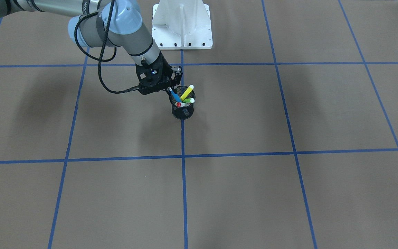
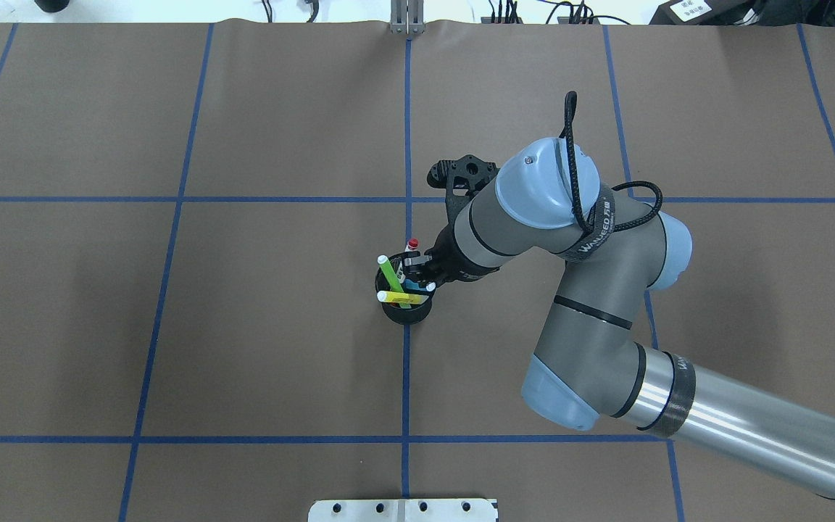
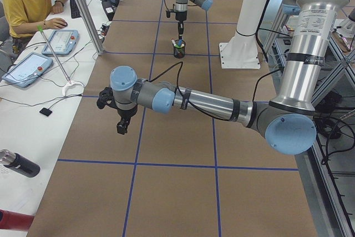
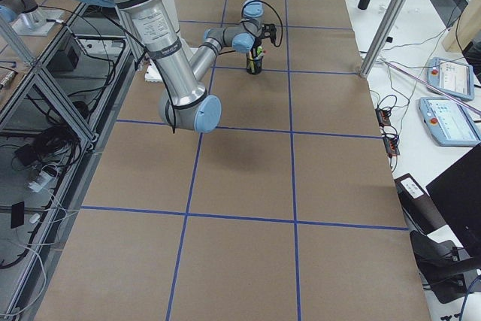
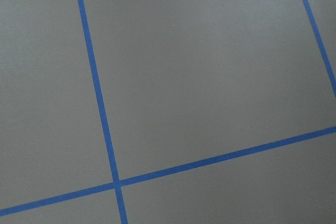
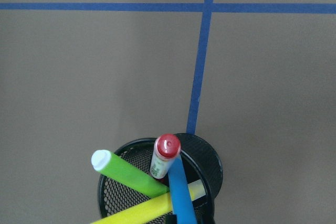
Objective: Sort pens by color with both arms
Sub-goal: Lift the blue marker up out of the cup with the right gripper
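You have the right claw [image 1: 170, 89] at the upper end of the blue pen [image 1: 175, 96], clench not readable | pen stands in mesh cup [image 1: 182, 112], leaning toward that claw | left claw [image 3: 121, 127] well away from cup, state not readable

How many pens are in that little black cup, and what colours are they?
Blue pen: 1
Lime green pen: 1
Yellow pen: 1
White pen with red cap: 1
Total: 4 pens, all leaning inside the black mesh cup.
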Motion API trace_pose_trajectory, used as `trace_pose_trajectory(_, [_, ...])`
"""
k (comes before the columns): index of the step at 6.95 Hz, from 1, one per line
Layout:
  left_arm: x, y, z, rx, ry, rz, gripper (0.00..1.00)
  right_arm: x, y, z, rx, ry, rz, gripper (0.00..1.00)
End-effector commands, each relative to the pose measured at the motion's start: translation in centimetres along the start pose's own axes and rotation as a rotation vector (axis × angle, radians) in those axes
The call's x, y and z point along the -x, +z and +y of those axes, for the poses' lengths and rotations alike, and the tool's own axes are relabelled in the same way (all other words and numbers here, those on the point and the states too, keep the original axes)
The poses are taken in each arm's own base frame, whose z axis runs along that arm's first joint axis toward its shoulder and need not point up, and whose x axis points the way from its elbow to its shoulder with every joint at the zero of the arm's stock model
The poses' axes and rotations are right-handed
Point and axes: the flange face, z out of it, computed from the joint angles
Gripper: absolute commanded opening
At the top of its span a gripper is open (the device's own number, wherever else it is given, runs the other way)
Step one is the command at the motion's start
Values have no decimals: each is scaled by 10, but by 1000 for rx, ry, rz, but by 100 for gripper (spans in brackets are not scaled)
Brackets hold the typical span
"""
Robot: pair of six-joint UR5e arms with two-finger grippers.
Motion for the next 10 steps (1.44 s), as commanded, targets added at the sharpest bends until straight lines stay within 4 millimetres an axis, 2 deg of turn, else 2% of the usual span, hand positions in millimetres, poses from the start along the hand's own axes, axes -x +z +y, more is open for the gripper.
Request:
trace_pose_trajectory(1, [0,0,-1,-1,1,0,100,8,-19,5,-13,-6,-28,0])
trace_pose_trajectory(2, [0,0,-1,-1,1,0,100,11,-32,4,-24,-8,-42,0])
trace_pose_trajectory(4, [0,0,-1,-1,1,0,100,16,-82,7,-40,16,-16,0])
trace_pose_trajectory(6, [0,0,-1,-1,1,0,100,12,-127,-5,-99,58,-33,0])
trace_pose_trajectory(7, [-1,-1,-1,-2,2,0,100,12,-139,-16,-136,95,-37,0])
trace_pose_trajectory(8, [-1,-1,-1,-3,3,0,100,5,-140,-28,-213,140,-6,0])
trace_pose_trajectory(10, [-2,-2,-1,-4,4,0,100,-10,-109,-60,-340,172,109,0])
